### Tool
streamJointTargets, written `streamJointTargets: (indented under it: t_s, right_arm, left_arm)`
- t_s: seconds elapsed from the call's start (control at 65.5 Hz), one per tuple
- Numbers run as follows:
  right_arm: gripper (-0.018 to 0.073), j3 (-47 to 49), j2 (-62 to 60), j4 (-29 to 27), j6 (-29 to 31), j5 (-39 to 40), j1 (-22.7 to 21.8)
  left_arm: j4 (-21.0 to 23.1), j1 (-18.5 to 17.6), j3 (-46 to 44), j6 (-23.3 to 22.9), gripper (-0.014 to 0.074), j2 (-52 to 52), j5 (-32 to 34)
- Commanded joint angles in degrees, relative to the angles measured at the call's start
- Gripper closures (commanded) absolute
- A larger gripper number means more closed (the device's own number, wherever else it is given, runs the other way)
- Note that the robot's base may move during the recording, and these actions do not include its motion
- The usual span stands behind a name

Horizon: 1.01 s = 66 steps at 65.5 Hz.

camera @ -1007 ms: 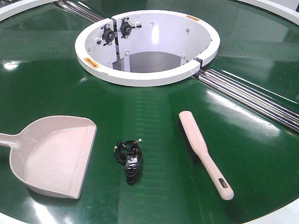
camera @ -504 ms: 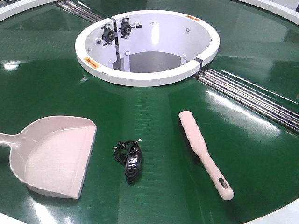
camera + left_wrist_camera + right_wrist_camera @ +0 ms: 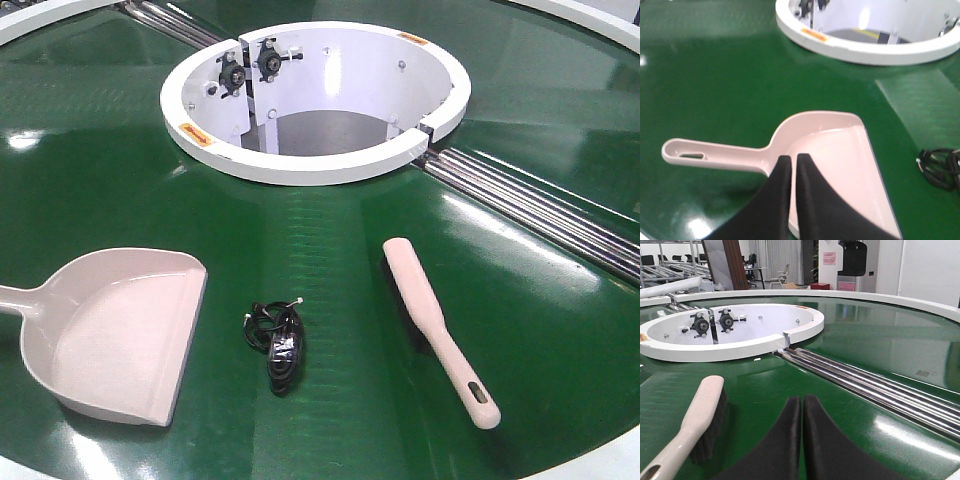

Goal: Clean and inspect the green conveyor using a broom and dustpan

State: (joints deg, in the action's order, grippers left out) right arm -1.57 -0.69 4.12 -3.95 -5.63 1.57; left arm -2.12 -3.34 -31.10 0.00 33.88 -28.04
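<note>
Glossy green conveyor [image 3: 90,180] fills our view, with its white central ring [image 3: 300,165] and silver roller rods [image 3: 540,205] beyond. We see the dustpan [image 3: 110,340] lying at left, the broom [image 3: 435,325] at right, and a black cord bundle [image 3: 278,345] between them, all apart. Our left gripper [image 3: 794,162] hovers over the pan's neck, our right gripper [image 3: 802,402] near the broom; both are pinched together and empty. We judge the danger plain: descending closed would shove either tool across the slick belt, and the cord could snag the bristles rather than sweep in.
</note>
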Motion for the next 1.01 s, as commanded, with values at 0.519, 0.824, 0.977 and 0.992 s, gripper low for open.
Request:
streamJointTargets:
  t_s: [0.519, 0.824, 0.977, 0.992]
  right_arm:
    - [0.0568, -0.22, -0.57, 0.19, 0.62, 4.26, -0.31]
    - [0.0568, -0.22, -0.57, 0.19, 0.62, 4.26, -0.31]
    - [0.0568, -0.22, -0.57, 0.19, 0.62, 4.26, -0.31]
    - [0.0568, -0.22, -0.57, 0.19, 0.62, 4.26, -0.31]
  left_arm:
    - [0.46, 0.1, -2.07, 0.0, 0.0265, 2.78, 2.8]
    - [1.47, 0.1, -2.07, -0.36, -0.0015, 2.78, 1.8]
    - [4.3, 0.1, -4.32, 1.44, 0.0006, 3.14, 0.09]
    - [3.69, 0.1, -5.41, 2.5, 0.001, 3.54, -1.21]
